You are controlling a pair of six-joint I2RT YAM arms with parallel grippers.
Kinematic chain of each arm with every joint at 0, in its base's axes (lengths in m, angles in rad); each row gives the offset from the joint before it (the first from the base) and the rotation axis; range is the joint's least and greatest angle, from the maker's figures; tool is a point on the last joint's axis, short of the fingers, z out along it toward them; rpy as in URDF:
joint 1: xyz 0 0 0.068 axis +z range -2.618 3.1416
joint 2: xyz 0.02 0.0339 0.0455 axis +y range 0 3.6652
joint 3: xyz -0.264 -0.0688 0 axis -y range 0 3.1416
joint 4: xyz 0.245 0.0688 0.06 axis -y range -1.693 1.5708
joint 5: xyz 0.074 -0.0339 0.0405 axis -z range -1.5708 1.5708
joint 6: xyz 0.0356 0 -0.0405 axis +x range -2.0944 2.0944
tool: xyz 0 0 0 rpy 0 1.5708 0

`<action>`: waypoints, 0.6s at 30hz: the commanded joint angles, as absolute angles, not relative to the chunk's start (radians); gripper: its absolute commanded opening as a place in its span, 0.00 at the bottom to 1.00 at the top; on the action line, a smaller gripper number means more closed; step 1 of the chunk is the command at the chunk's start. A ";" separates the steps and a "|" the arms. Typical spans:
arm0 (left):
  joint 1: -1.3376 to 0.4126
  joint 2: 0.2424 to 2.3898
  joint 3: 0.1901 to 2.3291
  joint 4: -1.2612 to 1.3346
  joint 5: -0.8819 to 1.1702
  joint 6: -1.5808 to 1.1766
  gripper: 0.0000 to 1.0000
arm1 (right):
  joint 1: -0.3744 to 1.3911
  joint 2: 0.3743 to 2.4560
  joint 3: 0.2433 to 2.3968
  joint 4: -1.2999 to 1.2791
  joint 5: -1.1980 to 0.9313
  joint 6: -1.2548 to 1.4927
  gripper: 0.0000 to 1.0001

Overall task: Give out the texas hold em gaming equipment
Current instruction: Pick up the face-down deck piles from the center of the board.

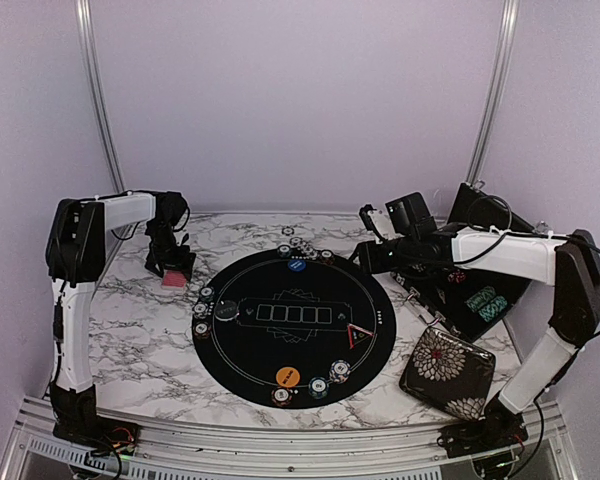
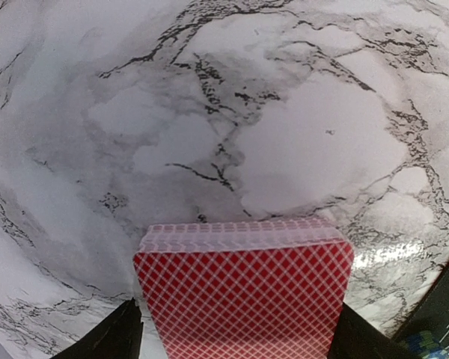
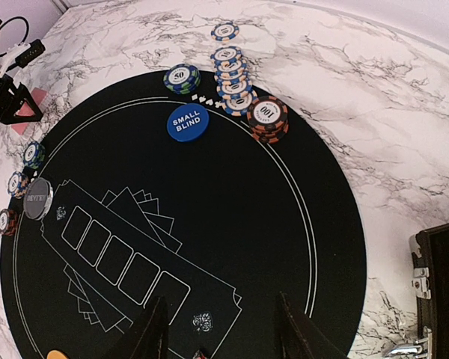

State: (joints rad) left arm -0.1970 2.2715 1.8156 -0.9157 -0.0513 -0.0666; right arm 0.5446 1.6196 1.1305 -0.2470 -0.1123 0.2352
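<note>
Over the marble (image 2: 209,112) at far left, the left gripper (image 1: 170,266) pinches the red-backed deck (image 2: 243,295), which might splay if its grip slackens; the right gripper (image 3: 218,329) gapes empty.

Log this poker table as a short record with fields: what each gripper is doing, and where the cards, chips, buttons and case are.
left gripper: shut on the card deck, over the marble table, left of the mat
right gripper: open, empty, above the mat
chip stacks: at the mat's far, left and near edges
small blind button: on the mat by the far stacks
orange button: near edge of the mat
triangle: right side of the mat
case: open, right of the mat, chips inside
pouch: in front of the case
</note>
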 commanded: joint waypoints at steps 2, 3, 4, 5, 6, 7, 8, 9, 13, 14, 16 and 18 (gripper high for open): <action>-0.199 2.299 1.781 -0.969 -0.089 -0.058 0.83 | 0.541 1.604 1.149 -0.247 -0.115 0.235 0.46; -0.199 2.301 1.780 -0.969 -0.090 -0.060 0.81 | 0.539 1.603 1.147 -0.247 -0.116 0.235 0.46; -0.199 2.303 1.780 -0.970 -0.093 -0.060 0.80 | 0.541 1.602 1.146 -0.247 -0.116 0.235 0.46; -0.199 2.305 1.783 -0.970 -0.092 -0.061 0.78 | 0.540 1.601 1.145 -0.247 -0.115 0.235 0.45; -0.199 2.307 1.785 -0.972 -0.087 -0.061 0.77 | 0.540 1.600 1.143 -0.247 -0.115 0.237 0.46; -0.199 2.308 1.788 -0.971 -0.084 -0.063 0.75 | 0.540 1.599 1.142 -0.247 -0.115 0.237 0.46; -0.199 2.309 1.790 -0.972 -0.082 -0.064 0.72 | 0.540 1.598 1.141 -0.247 -0.115 0.237 0.46; -0.199 2.308 1.790 -0.972 -0.078 -0.064 0.69 | 0.540 1.596 1.139 -0.247 -0.115 0.238 0.46; -0.199 2.300 1.792 -0.972 -0.075 -0.066 0.62 | 0.540 1.595 1.131 -0.241 -0.117 0.244 0.45; -0.199 2.298 1.791 -0.972 -0.075 -0.066 0.61 | 0.540 1.595 1.131 -0.240 -0.117 0.245 0.45; -0.199 2.294 1.793 -0.972 -0.077 -0.067 0.59 | 0.539 1.594 1.129 -0.239 -0.118 0.249 0.46; -0.199 2.287 1.797 -0.971 -0.078 -0.069 0.58 | 0.540 1.593 1.128 -0.237 -0.118 0.252 0.45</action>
